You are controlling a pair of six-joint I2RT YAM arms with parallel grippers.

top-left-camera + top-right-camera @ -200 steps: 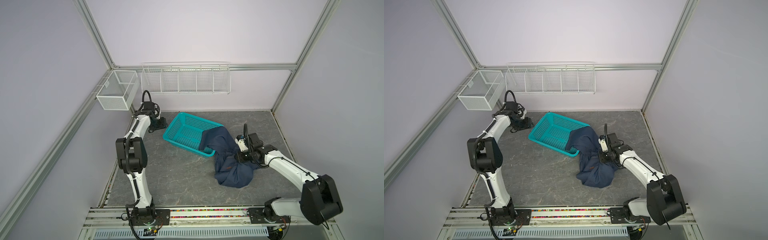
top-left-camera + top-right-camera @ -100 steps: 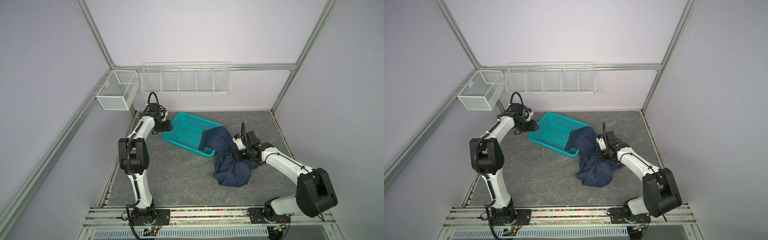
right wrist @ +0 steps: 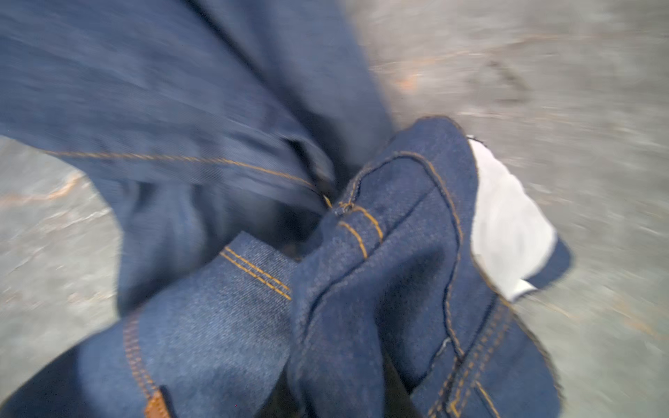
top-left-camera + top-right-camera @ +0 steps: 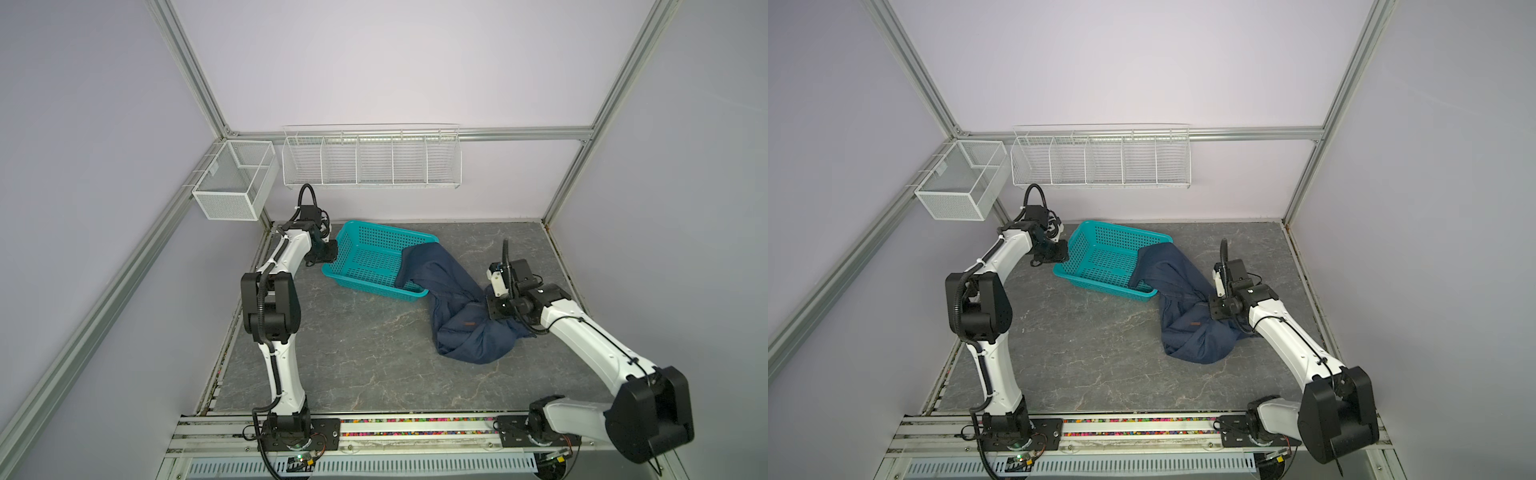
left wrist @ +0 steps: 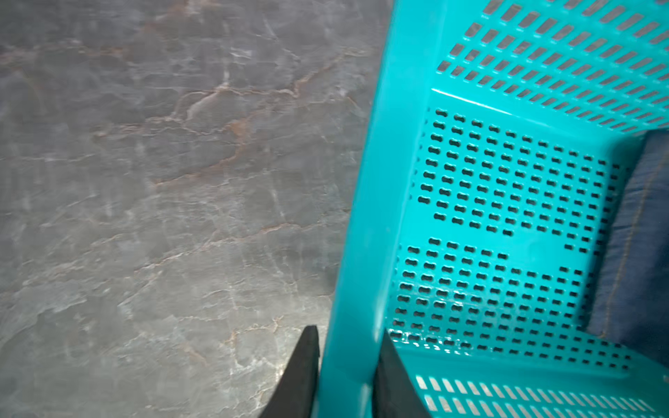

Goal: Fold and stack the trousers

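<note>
The trousers (image 4: pixel 461 299) (image 4: pixel 1183 286) are dark navy jeans heaped on the grey mat. One end hangs over the right end of the teal basket (image 4: pixel 370 286) (image 4: pixel 1100 286) and lies inside it. A tan patch (image 4: pixel 469 323) shows on the heap. My right gripper (image 4: pixel 492 309) (image 4: pixel 1214 309) presses into the heap's right side. In the right wrist view, the right gripper (image 3: pixel 336 391) is shut on a fold of denim near a pale lining (image 3: pixel 506 224). My left gripper (image 4: pixel 330 253) (image 4: pixel 1064 251) is at the basket's left corner. In the left wrist view, the left gripper (image 5: pixel 347 362) is shut on the basket's rim (image 5: pixel 380 181).
A white wire rack (image 4: pixel 370 160) hangs on the back wall and a white mesh box (image 4: pixel 232 183) on the left frame. Aluminium posts stand at the corners. The arms' base rail (image 4: pixel 374 432) runs along the front edge. Bare mat (image 4: pixel 353 353) lies in front of the basket.
My left gripper has moved down a little at the basket's left corner and closed on its rim. The right gripper keeps its hold on the trousers and has pulled them a little to the right and up.
</note>
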